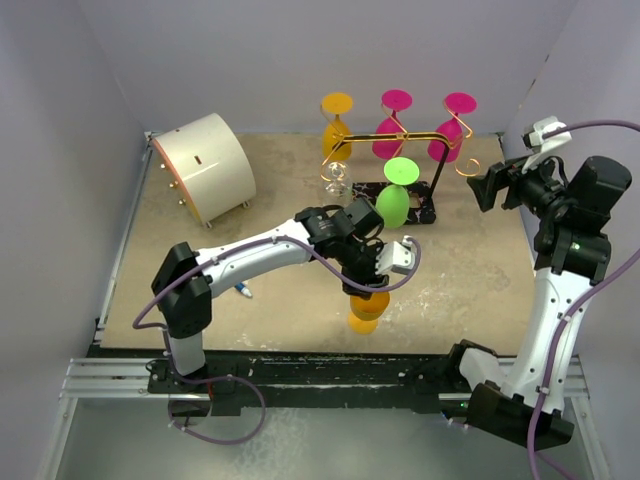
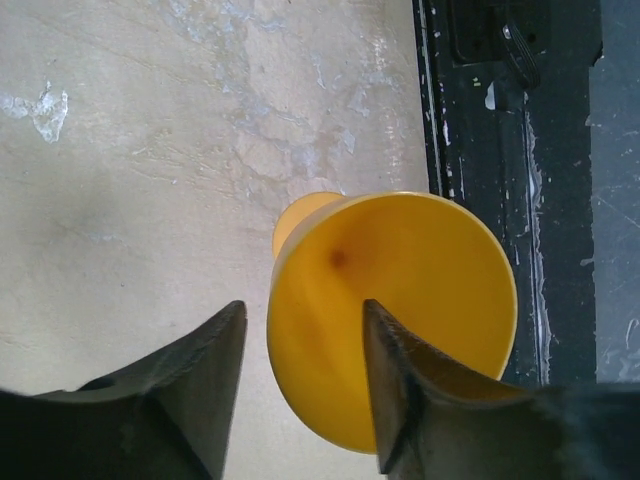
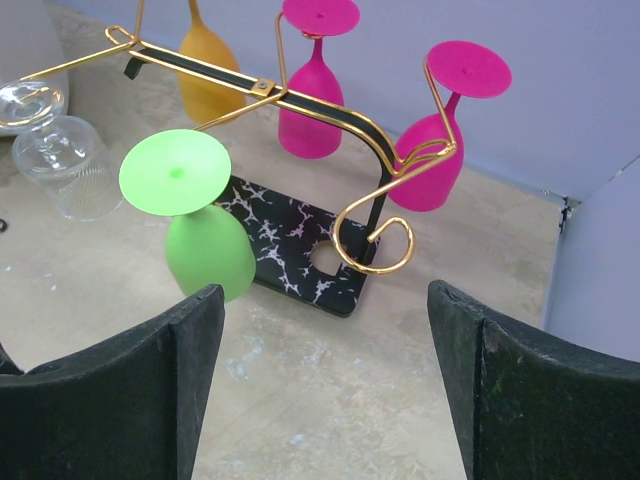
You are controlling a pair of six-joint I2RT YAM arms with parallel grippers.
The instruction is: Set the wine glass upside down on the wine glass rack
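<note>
An orange wine glass (image 1: 364,312) stands upright on the table near the front edge. In the left wrist view its open bowl (image 2: 400,300) faces the camera with the foot (image 2: 298,215) beyond it. My left gripper (image 1: 368,287) hovers just above it, open (image 2: 303,305), one finger (image 2: 410,390) over the bowl's opening and the other beside it. The gold wire rack (image 1: 405,135) on its black marbled base (image 1: 425,205) holds orange, pink and green glasses upside down. My right gripper (image 1: 483,188) is open and empty (image 3: 325,380), facing the rack (image 3: 310,100).
A white cylinder (image 1: 205,167) lies at the back left. A clear glass (image 1: 337,178) sits by the rack's left end. A green glass (image 3: 195,230) hangs at the rack's front. The black rail (image 2: 500,150) runs along the table's near edge. Walls enclose three sides.
</note>
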